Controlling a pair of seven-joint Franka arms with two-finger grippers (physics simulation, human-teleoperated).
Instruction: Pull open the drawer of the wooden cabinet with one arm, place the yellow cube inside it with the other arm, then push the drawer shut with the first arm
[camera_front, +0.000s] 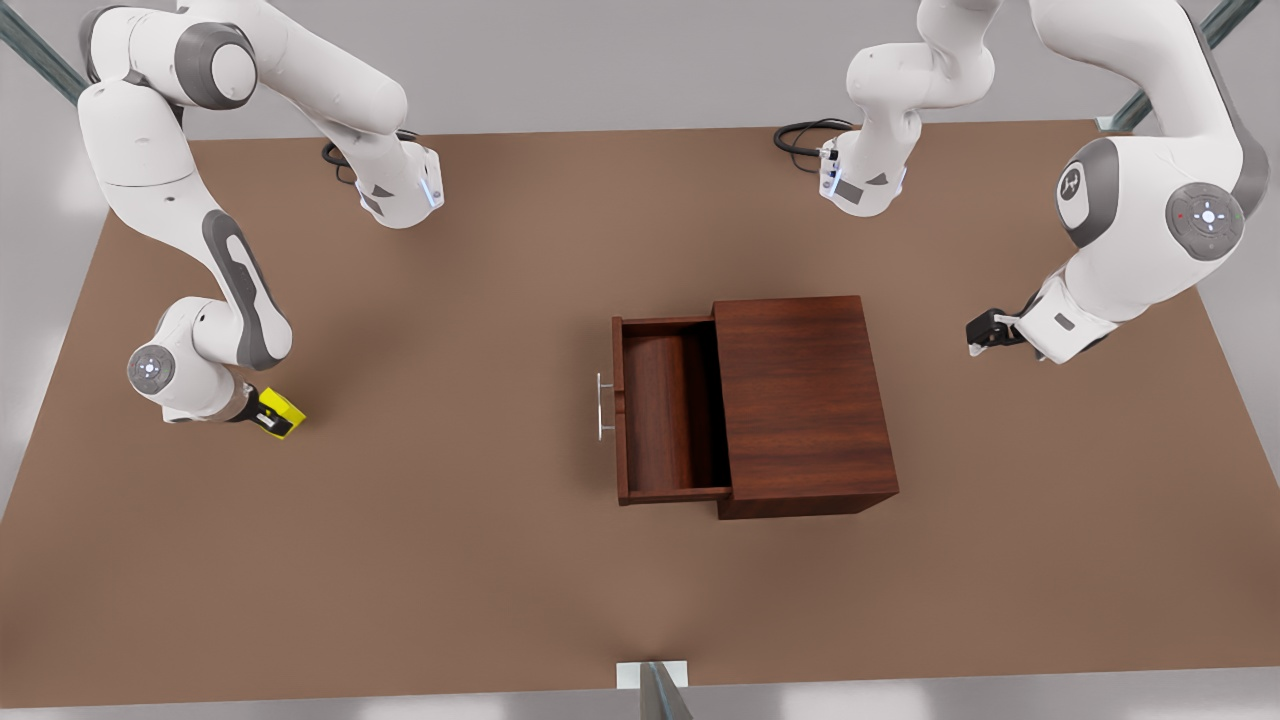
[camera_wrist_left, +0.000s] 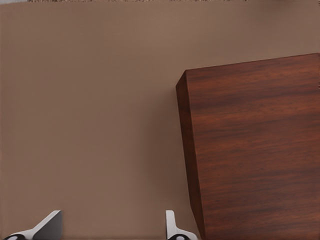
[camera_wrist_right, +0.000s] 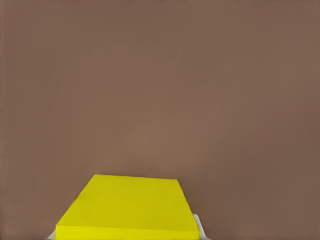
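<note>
The wooden cabinet (camera_front: 805, 400) stands mid-table. Its drawer (camera_front: 619, 440) is pulled out toward the front view's left, with nothing inside and the silver handle (camera_front: 603, 405) on its front panel. At the front view's far left, low over the table, my right gripper (camera_front: 272, 412) is shut on the yellow cube (camera_front: 281, 409); the right wrist view has the cube (camera_wrist_right: 127, 207) close up between the fingers. My left gripper (camera_front: 985, 330) waits open at the front view's right, beside the cabinet. Its fingertips (camera_wrist_left: 50, 225) are spread, and the cabinet's back corner (camera_wrist_left: 255, 150) is beside them.
The brown table (camera_front: 450, 560) stretches wide between the cube and the drawer. Black cables (camera_front: 805, 135) lie by the arm bases at the back edge. A small metal bracket (camera_front: 652, 675) sits at the near edge.
</note>
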